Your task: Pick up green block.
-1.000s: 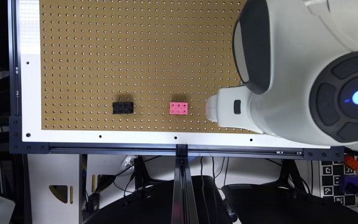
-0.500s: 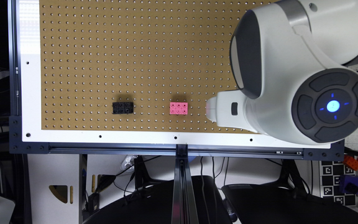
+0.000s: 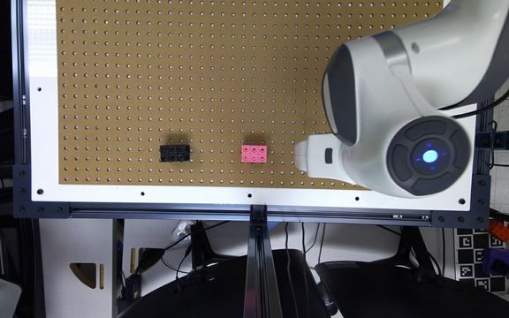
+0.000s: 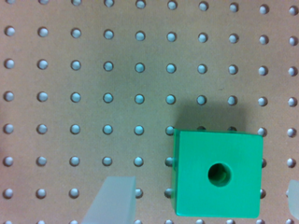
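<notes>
The green block (image 4: 217, 173), a bright green cube with a round dark hole in its top face, rests on the brown pegboard (image 4: 93, 93). My gripper (image 4: 203, 203) is open above it. One translucent finger (image 4: 112, 200) stands clear of the block on one side, and the other fingertip (image 4: 293, 196) shows just past its opposite side. The block lies between them, nearer the second finger, and touches neither. In the exterior view the gripper (image 3: 312, 155) is the white part near the board's front edge, right of the pink brick.
A small pink studded brick (image 3: 254, 153) and a black studded brick (image 3: 174, 153) lie on the pegboard (image 3: 192, 66) to the exterior view's left of the gripper. The white frame (image 3: 148, 194) borders the board. The bulky arm (image 3: 391, 110) overhangs the right side.
The arm's large joint with the blue light has swung toward the exterior view's left and slightly down. The white gripper part has come down toward the board, and the bricks have not moved.
</notes>
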You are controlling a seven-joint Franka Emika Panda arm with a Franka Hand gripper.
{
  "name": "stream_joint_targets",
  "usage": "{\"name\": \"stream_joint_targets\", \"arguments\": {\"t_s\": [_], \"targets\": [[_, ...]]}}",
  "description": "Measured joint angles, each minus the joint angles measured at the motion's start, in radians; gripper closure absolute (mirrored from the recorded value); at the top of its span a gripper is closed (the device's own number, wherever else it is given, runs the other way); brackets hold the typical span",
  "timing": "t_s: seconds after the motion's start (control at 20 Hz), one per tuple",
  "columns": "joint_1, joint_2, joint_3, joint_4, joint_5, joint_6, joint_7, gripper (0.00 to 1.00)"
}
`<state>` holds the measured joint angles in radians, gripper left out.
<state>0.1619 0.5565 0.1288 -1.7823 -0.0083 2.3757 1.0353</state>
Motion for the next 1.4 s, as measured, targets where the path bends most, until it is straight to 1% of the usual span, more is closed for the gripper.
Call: {"name": "stream_joint_targets", "arguments": {"t_s": [0.1,0.15,0.25,0.35,0.45,0.5,0.6,0.7,0.9,1.1,1.25,1.3,1.4], "targets": [[0.007,0.002,0.005,0.008,0.0,0.001,0.01,0.0],[0.012,0.002,0.005,0.011,-0.0001,0.001,0.017,0.0],[0.018,0.002,0.005,0.013,-0.0007,0.001,0.024,0.0],[0.018,0.004,0.005,0.014,-0.0007,0.001,0.024,0.0],[0.018,0.018,0.004,0.014,-0.001,0.007,0.024,0.0],[0.018,0.035,0.004,0.014,-0.0016,0.021,0.024,0.0],[0.018,0.08,0.003,0.017,-0.0042,0.064,0.024,0.0],[0.018,0.101,0.003,0.023,-0.0049,0.082,0.024,0.0],[0.018,0.102,0.003,0.031,-0.0049,0.082,0.024,0.0],[0.018,0.107,0.003,0.032,-0.005,0.082,0.024,0.0],[0.019,0.139,0.002,0.033,-0.0072,0.106,0.024,0.0],[0.019,0.144,0.002,0.035,-0.0096,0.111,0.025,0.0],[0.019,0.144,0.002,0.036,-0.0104,0.111,0.026,0.0]]}}
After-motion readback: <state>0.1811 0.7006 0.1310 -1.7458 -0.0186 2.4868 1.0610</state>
